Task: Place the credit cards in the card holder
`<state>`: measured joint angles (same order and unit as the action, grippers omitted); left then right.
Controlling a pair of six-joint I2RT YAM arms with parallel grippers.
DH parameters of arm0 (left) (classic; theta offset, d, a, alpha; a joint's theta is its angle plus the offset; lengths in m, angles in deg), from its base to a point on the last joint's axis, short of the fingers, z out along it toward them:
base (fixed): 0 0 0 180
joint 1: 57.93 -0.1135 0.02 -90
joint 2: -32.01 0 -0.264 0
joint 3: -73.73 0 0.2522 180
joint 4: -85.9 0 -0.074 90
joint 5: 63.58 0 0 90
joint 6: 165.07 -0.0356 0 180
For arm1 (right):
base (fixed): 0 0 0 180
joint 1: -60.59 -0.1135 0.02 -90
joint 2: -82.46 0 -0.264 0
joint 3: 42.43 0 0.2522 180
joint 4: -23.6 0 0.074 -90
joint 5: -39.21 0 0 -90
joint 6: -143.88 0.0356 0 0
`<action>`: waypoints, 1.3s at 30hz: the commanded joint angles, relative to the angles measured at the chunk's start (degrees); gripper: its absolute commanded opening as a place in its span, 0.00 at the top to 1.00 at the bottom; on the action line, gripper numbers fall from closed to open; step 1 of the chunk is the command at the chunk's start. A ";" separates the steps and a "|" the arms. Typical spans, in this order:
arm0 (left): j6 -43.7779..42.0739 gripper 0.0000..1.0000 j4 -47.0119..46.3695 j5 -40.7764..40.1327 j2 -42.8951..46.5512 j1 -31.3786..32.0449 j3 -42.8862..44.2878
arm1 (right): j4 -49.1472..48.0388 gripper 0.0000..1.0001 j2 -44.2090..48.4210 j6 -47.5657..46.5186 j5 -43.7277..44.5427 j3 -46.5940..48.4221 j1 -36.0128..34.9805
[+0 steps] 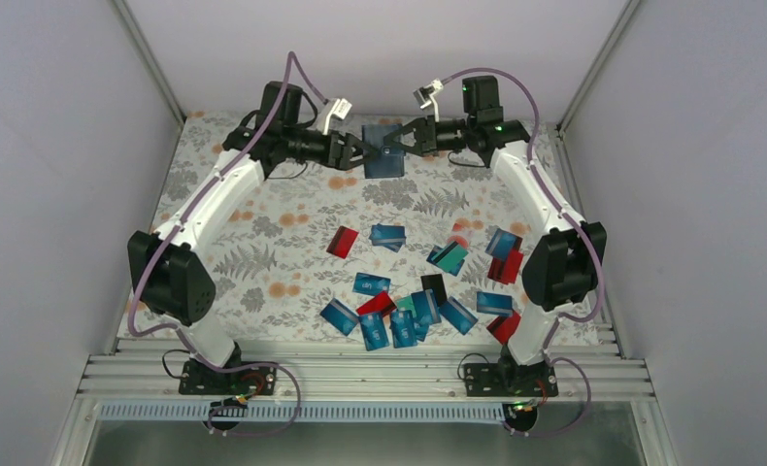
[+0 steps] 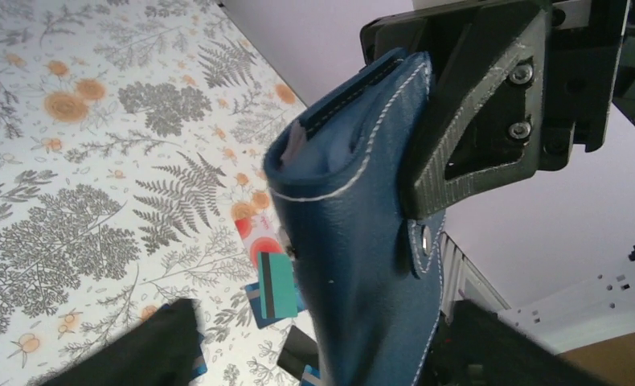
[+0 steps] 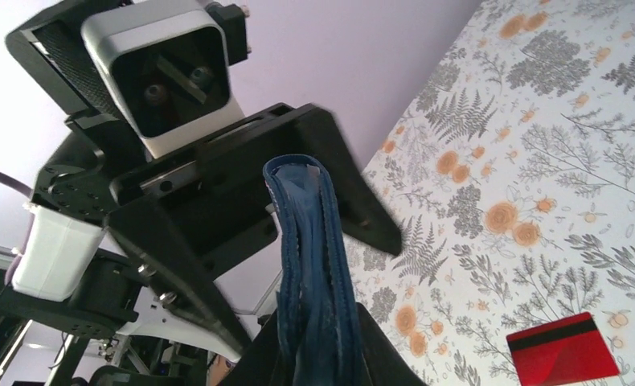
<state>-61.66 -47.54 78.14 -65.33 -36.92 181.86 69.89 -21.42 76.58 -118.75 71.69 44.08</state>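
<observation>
My right end effector (image 1: 404, 141) is clamped on the card holder (image 1: 383, 157) at one side, and my left end effector is open at the other. The right one holds it above the far middle of the desk (image 1: 263, 223). The credit cards (image 1: 399, 316) lie scattered well away toward my bases, more of them on my right.

We list: table covering (image 1: 263, 233), pale, printed with grey ferns and orange blooms. Enclosure walls (image 1: 59, 146), plain lilac-white, on three sides. Ribbed aluminium rails (image 1: 360, 374) along the near edge, and below them what we take for a metal trough (image 1: 360, 442).
</observation>
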 commanded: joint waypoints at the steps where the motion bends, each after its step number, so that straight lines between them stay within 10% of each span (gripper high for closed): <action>1: 2.66 0.01 -4.09 -1.71 4.11 -1.30 -2.39 | -4.35 0.96 -0.16 3.15 -4.16 1.75 -0.52; 16: 9.16 0.36 -19.31 15.49 7.86 -4.05 -13.13 | -12.35 0.96 -0.29 7.65 -12.87 3.45 -1.81; 27: 13.45 0.87 -25.71 17.38 5.14 -2.31 -13.55 | -11.17 0.93 -0.97 6.54 -12.12 4.24 -3.39; 29: 12.86 0.97 -25.16 16.49 5.27 -2.30 -13.82 | -9.82 0.80 -1.38 6.32 -9.52 4.99 -3.27; 33: 11.08 0.98 -19.19 7.67 5.10 -2.47 -13.33 | 0.62 0.18 -2.97 3.32 3.91 10.03 -1.44; 39: 10.56 0.98 -7.21 -10.80 0.64 -2.02 -7.06 | 5.83 0.13 -0.37 0.63 19.47 8.01 -1.11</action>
<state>-50.25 -62.53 81.20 -62.20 -39.36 170.80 69.43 -23.51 79.47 -111.76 80.37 42.81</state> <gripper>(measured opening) 0.066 0.883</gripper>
